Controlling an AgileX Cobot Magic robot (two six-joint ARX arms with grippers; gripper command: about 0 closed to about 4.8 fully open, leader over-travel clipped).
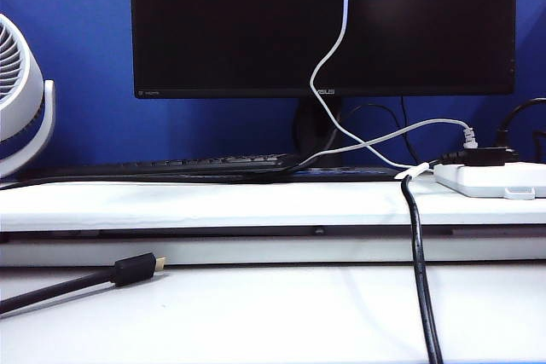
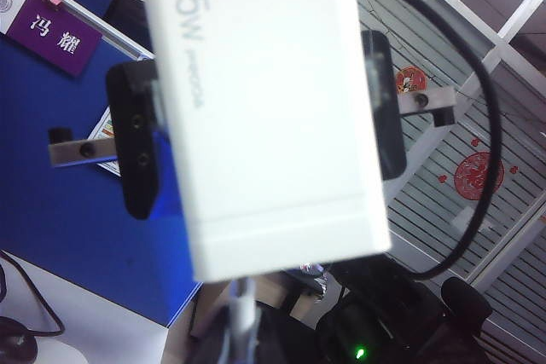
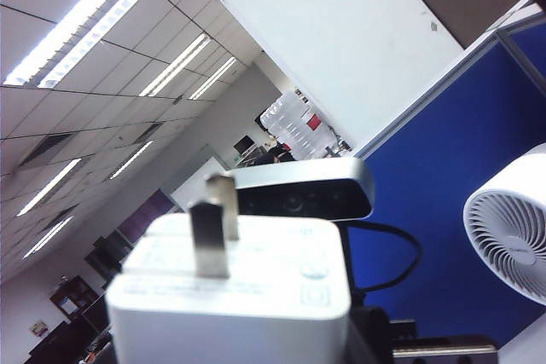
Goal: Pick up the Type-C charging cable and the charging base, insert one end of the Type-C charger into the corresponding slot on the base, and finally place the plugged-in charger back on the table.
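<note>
The charging base (image 2: 264,108), a white block marked 65W, fills the left wrist view, clamped at its sides by the black fingers (image 2: 136,155) of my right gripper (image 3: 247,334). In the right wrist view the base (image 3: 230,296) shows its two metal prongs. My left gripper (image 2: 243,343) is shut on the blurred white plug of the Type-C charging cable (image 2: 243,309), which meets the base's lower face; how deep it sits is unclear. In the exterior view the cable (image 1: 337,49) hangs from the top edge across the monitor. Both grippers are above that view.
On the table (image 1: 256,313) lies a black cable with a gold-tipped plug (image 1: 136,268). On the raised shelf stand a monitor (image 1: 256,23), a keyboard (image 1: 213,162) and a white power strip (image 1: 495,178) with a grey-white ribbed plug (image 1: 467,134). A white fan (image 1: 21,100) stands at the left.
</note>
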